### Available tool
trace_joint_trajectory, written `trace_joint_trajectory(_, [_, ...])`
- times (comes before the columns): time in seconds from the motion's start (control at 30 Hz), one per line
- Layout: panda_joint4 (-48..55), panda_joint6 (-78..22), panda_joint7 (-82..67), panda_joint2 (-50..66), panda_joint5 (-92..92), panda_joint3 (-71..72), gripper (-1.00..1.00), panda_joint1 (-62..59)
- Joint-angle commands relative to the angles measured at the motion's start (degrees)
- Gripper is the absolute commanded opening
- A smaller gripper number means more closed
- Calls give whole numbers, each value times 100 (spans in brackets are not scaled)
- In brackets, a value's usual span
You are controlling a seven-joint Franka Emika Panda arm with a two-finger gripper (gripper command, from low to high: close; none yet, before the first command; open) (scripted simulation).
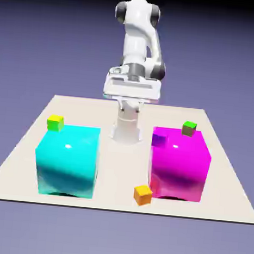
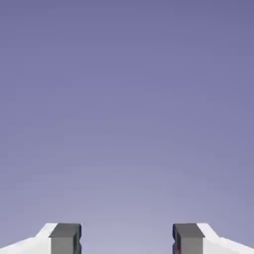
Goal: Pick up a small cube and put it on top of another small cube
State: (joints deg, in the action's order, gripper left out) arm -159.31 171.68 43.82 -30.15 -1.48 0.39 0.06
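The small cube [image 1: 143, 194] lies before the big cubes (between them), on the table [image 1: 119, 172].

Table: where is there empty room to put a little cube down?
The widest bare strip of the table runs between the big cyan cube and the big magenta cube. It is crowded by the magenta cube: the orange cube sits at its front corner, the purple cube on top of it.

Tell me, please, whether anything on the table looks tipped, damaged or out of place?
Nothing stands out. The orange cube, purple cube, yellow-green cube and green cube sit flat, intact, on or beside the big cyan cube and magenta cube.
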Motion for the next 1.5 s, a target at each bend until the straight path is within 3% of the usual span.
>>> trace_joint_trajectory(0.0, [141,-193,113,208,-123,33,0,-52])
trace_joint_trajectory(0.93, [4073,-5600,3273,6022,-3551,947,0,-1514])
trace_joint_trajectory(1.0, [4129,-5677,3318,6105,-3601,960,0,-1535])
trace_joint_trajectory(1.13, [3963,-4921,3061,6656,-3906,1132,0,-1320])
trace_joint_trajectory(1.17, [3963,-4921,3061,6656,-3906,1132,-100,-1320])
trace_joint_trajectory(1.47, [4110,-6336,3412,5075,-3315,1138,-100,-1523])
